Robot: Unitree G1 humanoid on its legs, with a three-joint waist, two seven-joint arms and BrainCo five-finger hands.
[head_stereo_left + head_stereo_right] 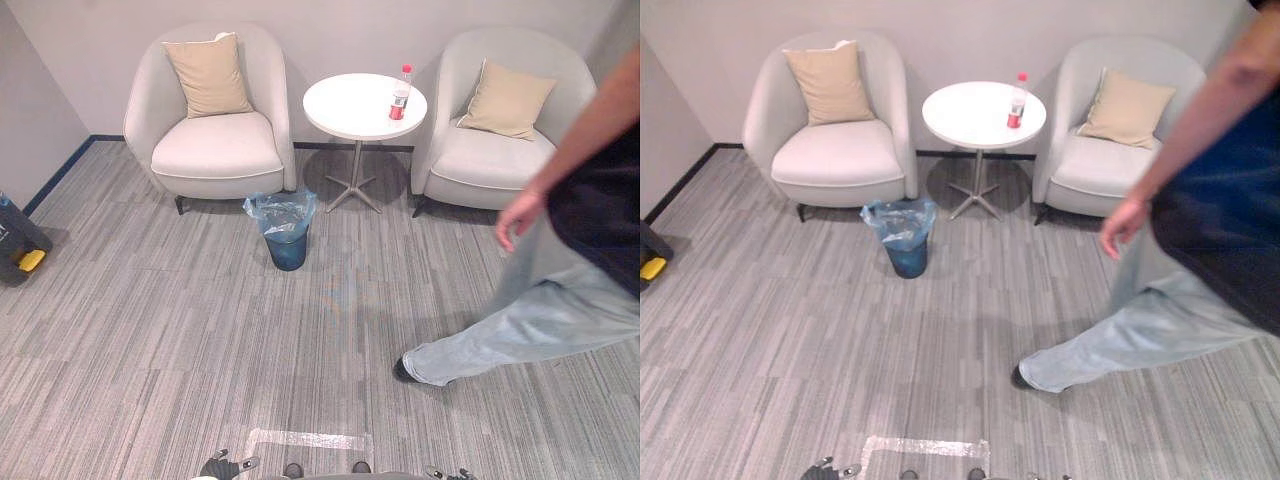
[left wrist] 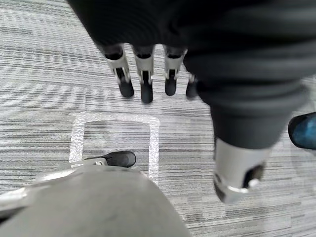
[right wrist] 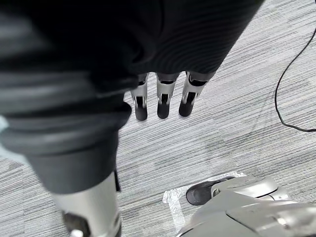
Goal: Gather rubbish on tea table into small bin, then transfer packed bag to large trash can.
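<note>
A round white tea table (image 1: 364,105) stands between two armchairs at the far wall. On it stands a bottle (image 1: 401,95) with a red cap and red label, upright near the table's right edge. A small blue bin (image 1: 286,232) lined with a bluish plastic bag sits on the carpet in front of the table, slightly to its left. My left hand (image 2: 144,79) hangs over the carpet with straight fingers and holds nothing. My right hand (image 3: 163,96) hangs the same way, empty. Both hands are far from the table and bin.
A person (image 1: 560,250) in a dark top and light jeans steps across the carpet at the right, between me and the right armchair (image 1: 495,135). The left armchair (image 1: 215,120) holds a tan cushion. A dark object with a yellow part (image 1: 20,248) stands at the left edge. A taped rectangle (image 1: 310,440) marks the floor near me.
</note>
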